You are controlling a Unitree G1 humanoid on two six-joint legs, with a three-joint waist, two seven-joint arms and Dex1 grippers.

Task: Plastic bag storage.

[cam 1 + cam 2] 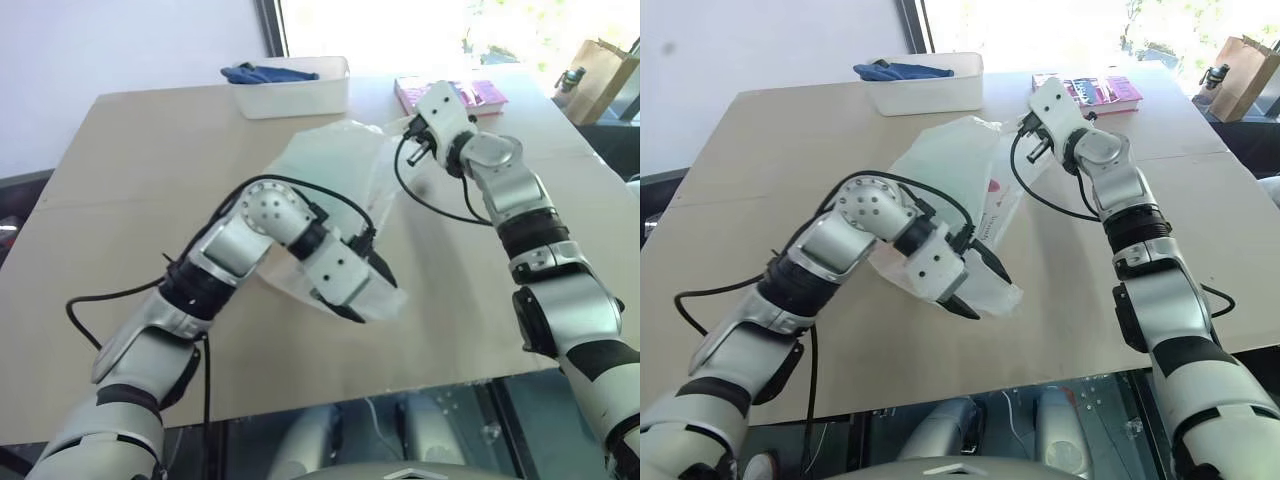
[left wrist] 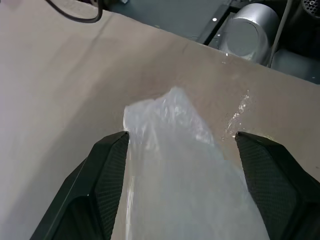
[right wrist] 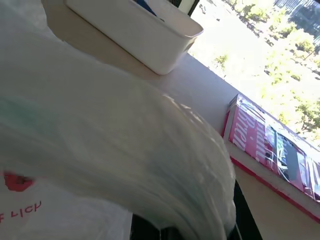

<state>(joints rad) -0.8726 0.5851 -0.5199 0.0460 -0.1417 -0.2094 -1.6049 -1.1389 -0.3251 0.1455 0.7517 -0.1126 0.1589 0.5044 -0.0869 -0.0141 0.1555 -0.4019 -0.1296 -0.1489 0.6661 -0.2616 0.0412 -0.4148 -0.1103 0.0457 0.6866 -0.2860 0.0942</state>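
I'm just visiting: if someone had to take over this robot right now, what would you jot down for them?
Right gripper: shut on the plastic bag, holding its far end up off the table.
Left gripper: open, fingers either side of the bag's near end, not gripping.
Done: bag lifted by the right gripper.
Left: gather or fold it, then store it, perhaps in the white bin at the table's far edge.

Beige table (image 1: 130, 150) carries the plastic bag (image 1: 330, 165), white bin (image 1: 295, 90), pink book (image 1: 1100, 92).
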